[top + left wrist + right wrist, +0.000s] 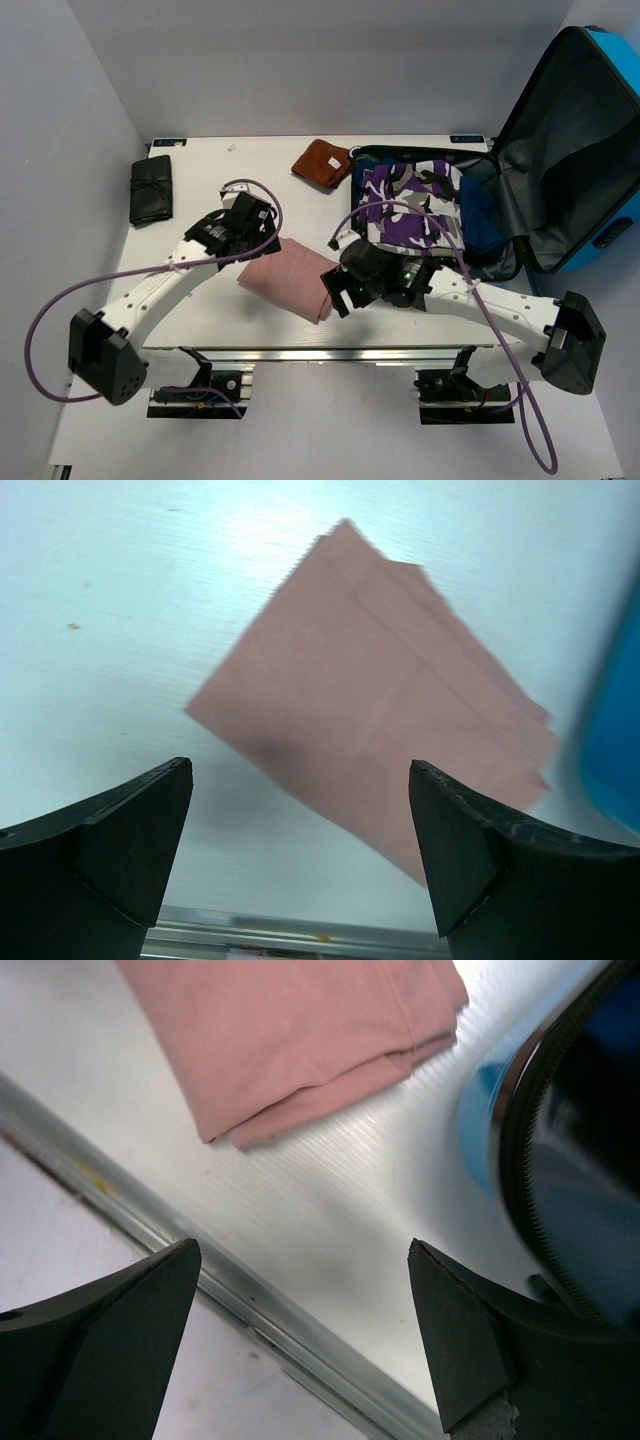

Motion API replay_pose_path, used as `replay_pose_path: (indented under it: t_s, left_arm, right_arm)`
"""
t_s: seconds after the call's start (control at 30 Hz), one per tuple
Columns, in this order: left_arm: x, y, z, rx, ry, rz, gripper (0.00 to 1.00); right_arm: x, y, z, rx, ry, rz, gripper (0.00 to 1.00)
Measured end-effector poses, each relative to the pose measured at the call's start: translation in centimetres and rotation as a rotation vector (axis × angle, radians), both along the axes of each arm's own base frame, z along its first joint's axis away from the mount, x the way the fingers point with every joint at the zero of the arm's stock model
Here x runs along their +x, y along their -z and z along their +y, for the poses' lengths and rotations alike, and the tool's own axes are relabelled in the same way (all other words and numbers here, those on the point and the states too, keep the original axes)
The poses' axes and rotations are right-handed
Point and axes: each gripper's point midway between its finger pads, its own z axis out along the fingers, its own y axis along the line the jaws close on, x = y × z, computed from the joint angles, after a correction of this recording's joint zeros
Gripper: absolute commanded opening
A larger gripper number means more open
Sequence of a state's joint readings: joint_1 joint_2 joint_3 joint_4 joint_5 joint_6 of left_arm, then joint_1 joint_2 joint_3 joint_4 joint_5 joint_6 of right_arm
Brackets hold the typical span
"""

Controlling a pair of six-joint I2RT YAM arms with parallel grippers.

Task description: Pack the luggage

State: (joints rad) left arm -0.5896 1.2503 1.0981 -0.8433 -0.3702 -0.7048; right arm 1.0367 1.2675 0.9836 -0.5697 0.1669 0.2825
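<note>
**White table, pink cloth next**

White table point(200, 160) is what you are working on, with plain white walls around it. The luggage point(560, 160) sits at the far right corner. It is open, and its lid stands up and leans out to the right. A purple, white and black cloth point(405, 205) lies inside the bottom half, with something dark blue point(480, 215) beside it.

The pink cloth point(290, 280) lies folded flat on the table, between your two arms and just left of the luggage. A brown cloth point(322, 162) waits near the far edge. A black roll point(152, 190) lies well off to the left.

Your left gripper point(298, 770) hangs over the pink cloth. Its jaws are wide apart and hold nothing. Your right gripper point(302, 1248) is over the bare near edge of the table, with the end of the pink cloth just past its fingers. Its jaws are wide too, and hold nothing.

It looks like the step now is picking up the pink cloth. Some things are packed, but three are not yet in.

For the next move, bring both grippers down onto the cloth, one at each end. Pinch all the folded layers together, or it may fall open. Then lift it clear of the luggage's rim and lay it on top of the purple cloth.
</note>
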Motion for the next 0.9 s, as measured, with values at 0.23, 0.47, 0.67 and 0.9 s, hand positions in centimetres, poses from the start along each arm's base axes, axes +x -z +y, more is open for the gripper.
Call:
replay_pose_path:
  t_s: [0.23, 0.47, 0.67, 0.9]
  left_arm:
    - [3.0, 5.1, 2.3, 0.116, -0.018, 0.104, 0.98]
    - [5.5, 7.5, 2.5, 0.081, 0.086, 0.086, 0.98]
    - [5.0, 10.8, 2.5, 0.062, 0.162, 0.105, 0.98]
    - [4.2, 13.9, 2.5, 0.042, 0.175, 0.166, 0.96]
  right_arm:
    - [-0.3, 3.5, 1.5, 0.124, 0.292, 0.019, 0.89]
    - [0.7, 6.2, 2.9, 0.249, 0.551, 0.034, 0.89]
    - [1.6, 8.3, 3.8, 0.276, 0.706, 0.051, 0.89]
    - [2.1, 9.5, 4.5, 0.315, 0.793, 0.075, 0.89]
